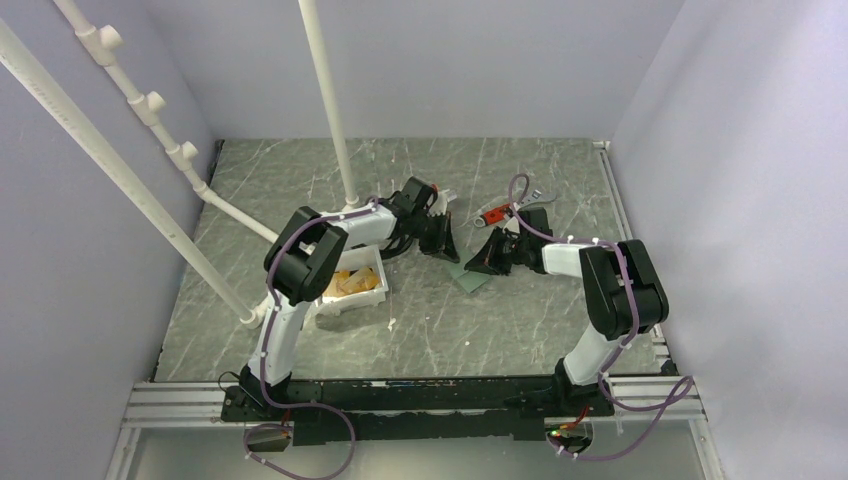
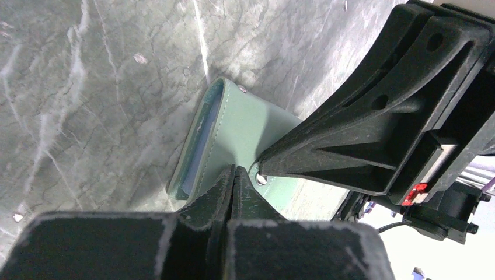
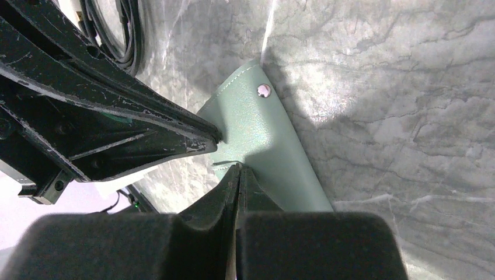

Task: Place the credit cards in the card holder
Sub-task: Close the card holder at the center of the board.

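Black and pinched shut, the left gripper is touching the grey-green card holder at frame centre, with the right gripper, also shut, meeting it there. Opening it probably wants one tip pinning, the other lifting. The credit cards are lying in the white tray, left.

Place: robot lab test cell
Enclosure: pale-lilac panel walls left, far, right
Frame: white plastic pipes
Near edge: aluminium rail

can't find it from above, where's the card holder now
Top view: the card holder lies mid-table, right of the white tray, under the left gripper and right gripper.
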`<state>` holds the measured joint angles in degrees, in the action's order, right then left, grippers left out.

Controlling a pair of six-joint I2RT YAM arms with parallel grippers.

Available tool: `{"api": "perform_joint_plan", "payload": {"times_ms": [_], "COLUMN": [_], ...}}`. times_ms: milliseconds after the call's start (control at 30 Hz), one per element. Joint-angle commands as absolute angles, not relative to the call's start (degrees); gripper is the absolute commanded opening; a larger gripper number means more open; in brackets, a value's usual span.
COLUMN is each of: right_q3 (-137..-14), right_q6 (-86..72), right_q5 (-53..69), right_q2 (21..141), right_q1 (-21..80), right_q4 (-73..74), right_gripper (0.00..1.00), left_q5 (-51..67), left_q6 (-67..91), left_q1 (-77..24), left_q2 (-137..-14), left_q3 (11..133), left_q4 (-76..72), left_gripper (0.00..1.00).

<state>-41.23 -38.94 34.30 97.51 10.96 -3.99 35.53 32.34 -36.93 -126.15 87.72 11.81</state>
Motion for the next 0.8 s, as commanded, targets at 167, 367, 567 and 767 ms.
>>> {"api": "perform_joint_plan", "payload": {"times_ms": [167, 367, 567, 767], "right_q3": [-36.8, -36.8, -36.5, -36.5], "right_q6": [-33.8, -33.7, -33.5, -33.5], "right_q5": [20.4, 20.9, 21.5, 21.8], "right_q2": [99.7, 99.4, 98.8, 98.7], "right_q1": [9.7, 9.7, 9.7, 9.8], "right_q4": [1.8, 1.5, 1.3, 1.3], "right_gripper": [0.0, 0.0, 0.0, 0.0], "left_q5": [42.5, 42.2, 44.8, 44.3], "left_q6": [33.5, 35.7, 38.0, 37.4], "left_q1": [-37.0, -38.0, -38.0, -38.0], "left_q2": [-119.6, -119.7, -122.6, -125.9], "left_q3": [87.4, 84.9, 84.3, 85.0], "left_q4": [11.0, 10.0, 5.9, 7.1], "left_gripper": [0.11, 0.0, 0.0, 0.0]}}
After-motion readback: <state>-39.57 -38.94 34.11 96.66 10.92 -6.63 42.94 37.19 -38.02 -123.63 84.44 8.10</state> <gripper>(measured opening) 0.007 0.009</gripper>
